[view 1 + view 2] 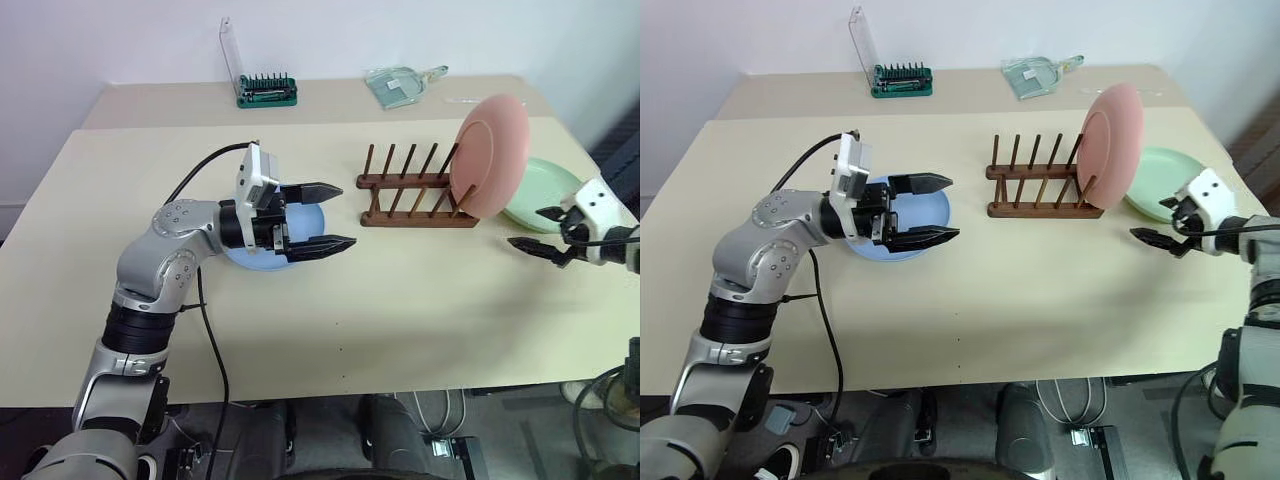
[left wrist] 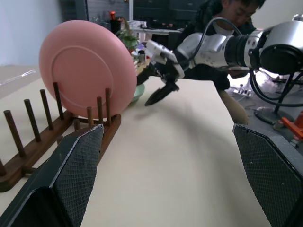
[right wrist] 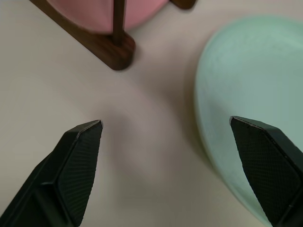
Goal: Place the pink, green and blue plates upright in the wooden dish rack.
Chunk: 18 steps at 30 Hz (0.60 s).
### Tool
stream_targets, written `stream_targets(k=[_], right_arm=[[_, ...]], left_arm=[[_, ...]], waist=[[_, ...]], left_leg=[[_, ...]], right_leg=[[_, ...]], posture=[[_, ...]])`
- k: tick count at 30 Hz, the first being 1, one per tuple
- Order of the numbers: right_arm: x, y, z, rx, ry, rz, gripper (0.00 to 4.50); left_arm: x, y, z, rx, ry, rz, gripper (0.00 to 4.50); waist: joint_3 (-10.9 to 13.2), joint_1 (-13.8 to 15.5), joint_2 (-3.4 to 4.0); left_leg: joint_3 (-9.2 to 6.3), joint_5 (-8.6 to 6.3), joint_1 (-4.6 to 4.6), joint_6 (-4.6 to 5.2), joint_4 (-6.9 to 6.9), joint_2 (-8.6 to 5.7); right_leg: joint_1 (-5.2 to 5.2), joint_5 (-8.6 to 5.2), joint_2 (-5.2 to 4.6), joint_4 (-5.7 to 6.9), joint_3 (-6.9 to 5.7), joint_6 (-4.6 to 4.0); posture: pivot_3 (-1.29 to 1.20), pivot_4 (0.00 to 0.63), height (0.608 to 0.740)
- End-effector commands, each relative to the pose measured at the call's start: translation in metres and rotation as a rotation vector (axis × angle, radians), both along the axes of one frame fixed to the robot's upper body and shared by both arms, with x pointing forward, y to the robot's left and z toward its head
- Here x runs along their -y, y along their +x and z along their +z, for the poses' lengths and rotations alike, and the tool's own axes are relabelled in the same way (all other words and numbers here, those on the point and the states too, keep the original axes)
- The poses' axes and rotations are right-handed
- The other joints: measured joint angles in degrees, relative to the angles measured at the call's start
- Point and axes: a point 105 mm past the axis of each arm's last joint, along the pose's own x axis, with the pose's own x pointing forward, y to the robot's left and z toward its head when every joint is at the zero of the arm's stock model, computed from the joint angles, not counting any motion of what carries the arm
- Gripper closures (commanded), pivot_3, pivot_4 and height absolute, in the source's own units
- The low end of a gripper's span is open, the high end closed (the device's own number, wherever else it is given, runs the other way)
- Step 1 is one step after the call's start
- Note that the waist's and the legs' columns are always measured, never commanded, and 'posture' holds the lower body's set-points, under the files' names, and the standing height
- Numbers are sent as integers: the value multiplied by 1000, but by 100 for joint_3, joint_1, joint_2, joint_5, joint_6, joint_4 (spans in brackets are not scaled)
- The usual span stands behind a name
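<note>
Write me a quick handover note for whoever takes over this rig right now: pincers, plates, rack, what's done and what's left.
Left pincer: open, empty, hovering over the blue plate.
Right pincer: open, empty, just beside the green plate.
Rack: mid-table. The pink plate stands upright at the rack's right end.
Blue plate: flat on the table, left of the rack.
Green plate: flat on the table, right of the rack, partly behind the pink plate.
Done: pink plate racked.
Left: stand the green and blue plates in the free slots.
</note>
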Motion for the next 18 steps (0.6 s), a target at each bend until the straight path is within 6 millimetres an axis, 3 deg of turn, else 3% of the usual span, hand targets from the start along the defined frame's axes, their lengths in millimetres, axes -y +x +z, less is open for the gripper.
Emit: stream_targets(k=[1, 3, 6, 13, 15, 18], right_arm=[[8, 13, 14, 68, -12, -117, 109], [10, 15, 6, 43, -31, -158, 109], [10, 17, 1, 20, -7, -196, 847], [20, 17, -5, 12, -99, -261, 4466], [27, 20, 7, 77, -97, -320, 4466], [39, 26, 43, 241, -98, -419, 4466]], left_arm=[[-2, -5, 8, 36, -10, 6, 0], [-2, -5, 8, 37, -10, 10, 0], [-3, -5, 9, 39, -10, 20, 0], [-5, -4, 10, 44, -9, 38, 0], [-4, -3, 10, 45, -10, 41, 0], [-4, -2, 11, 48, -11, 44, 0]], waist=[[0, 2, 0], [0, 25, 0], [0, 69, 0], [0, 84, 0], [-1, 84, -6], [-1, 87, -4]], left_leg=[[0, 0, 0, 0, 0, 0], [0, 1, 0, -1, 0, 0], [0, 1, 0, -2, 0, 0], [0, 1, -2, -1, 1, -1], [-1, 1, -1, -1, 1, -1], [-1, 1, -2, -1, 1, -2]], right_leg=[[0, 0, 0, 0, 0, 0], [-1, 0, 0, 0, 0, 0], [-1, 0, 1, 0, 0, 0], [0, 0, 0, 0, 0, 0], [0, 0, 0, 0, 0, 0], [0, 0, 0, 0, 0, 0]], posture=[[0, 150, 724], [0, 150, 724], [0, 150, 724], [0, 150, 724], [0, 150, 724], [0, 150, 724]])
